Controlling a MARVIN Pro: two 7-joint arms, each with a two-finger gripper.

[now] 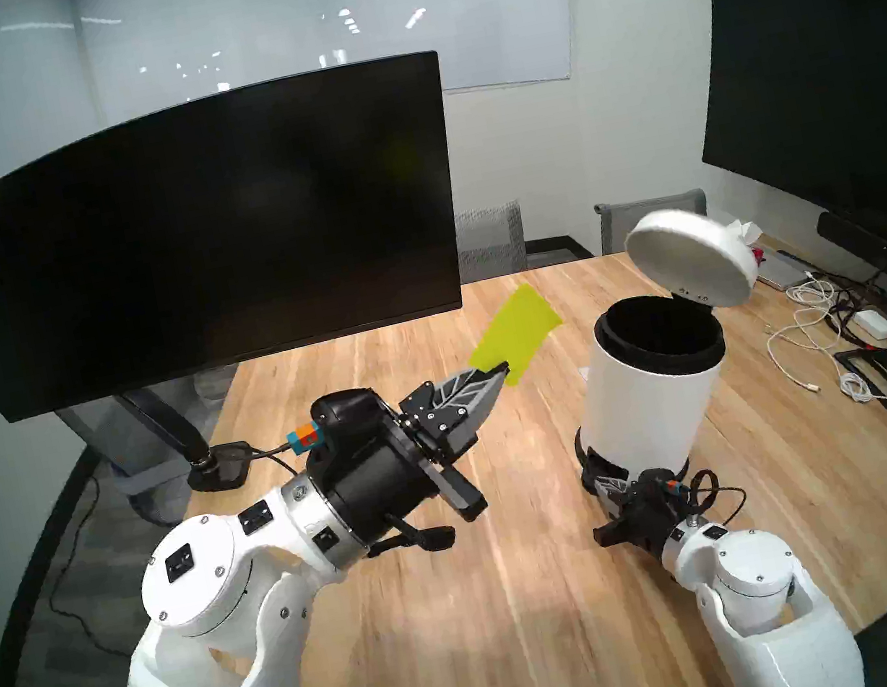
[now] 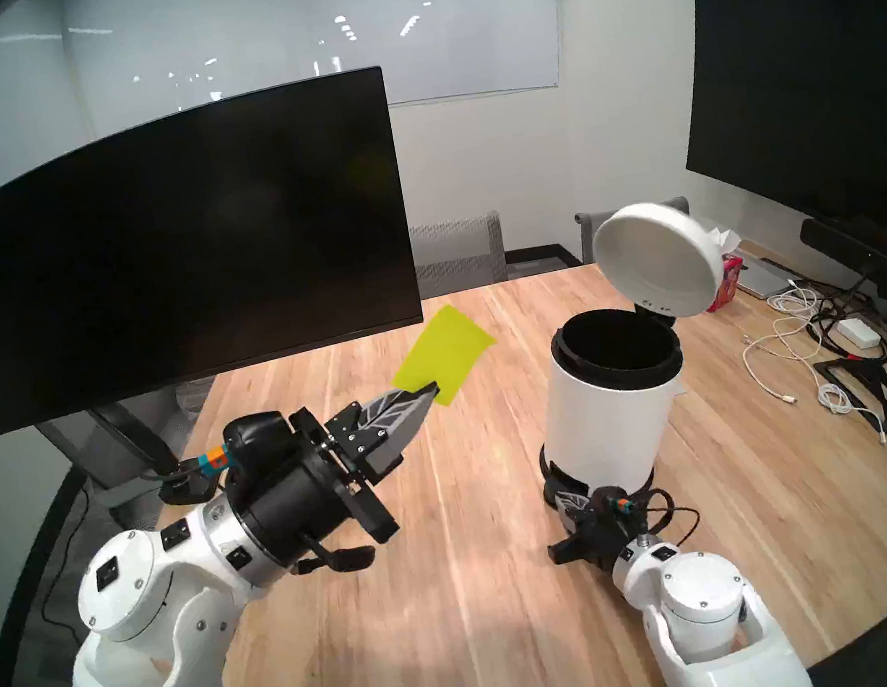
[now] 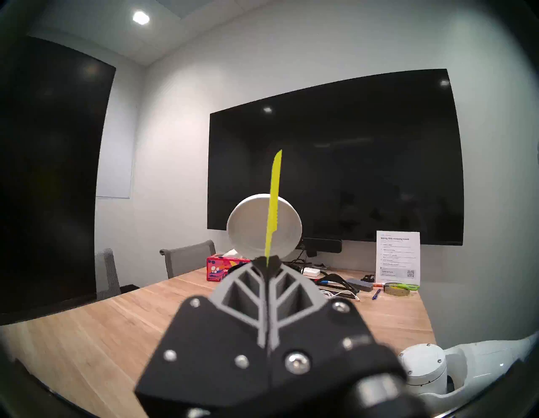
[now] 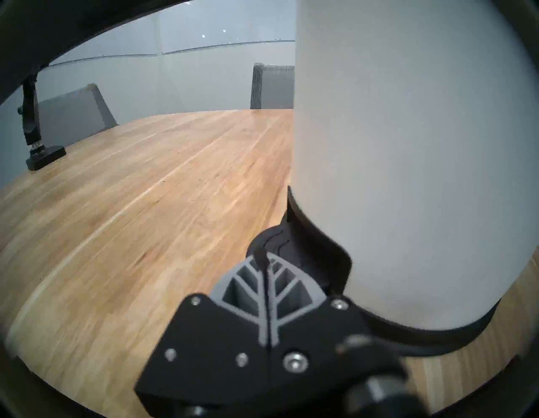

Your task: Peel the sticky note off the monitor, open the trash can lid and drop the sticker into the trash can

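- Yellow-green paper, the note (image 1: pixel 516 336), is pinched by one lower corner in the left gripper (image 1: pixel 499 370), whose fingers are pressed together on it; the sheet sticks up and away from the tips, clear of the table (image 1: pixel 421 633).
- In the left wrist view the note (image 3: pixel 273 201) shows nearly edge-on, a thin upright strip rising from the closed tips, with the lid (image 3: pixel 256 230) behind it.
- The note hangs in the air between the monitor (image 1: pixel 185 232) and the can (image 1: pixel 653 374), below the screen's lower right corner and touching neither.
- A faint yellow reflection shows on the right part of the screen.
- The monitor stands on a black arm mount with a small square base (image 1: pixel 215 468) at the table's left edge.
- The can stands upright on the table, its lid (image 1: pixel 691 255) swung up and back on the hinge, so the black liner's mouth is open to view.
- The right gripper (image 1: pixel 610 484) lies low at the foot of the can, fingers shut together with nothing between them.
- In the right wrist view its tips (image 4: pixel 267 257) rest on the black pedal (image 4: pixel 277 236) at the can's base ring.
- Behind the can sit a red floral tissue box (image 3: pixel 224 267) and a bigger wall screen (image 1: pixel 827 89).
- Loose white and black cables (image 1: pixel 843 346) lie on the right of the table.
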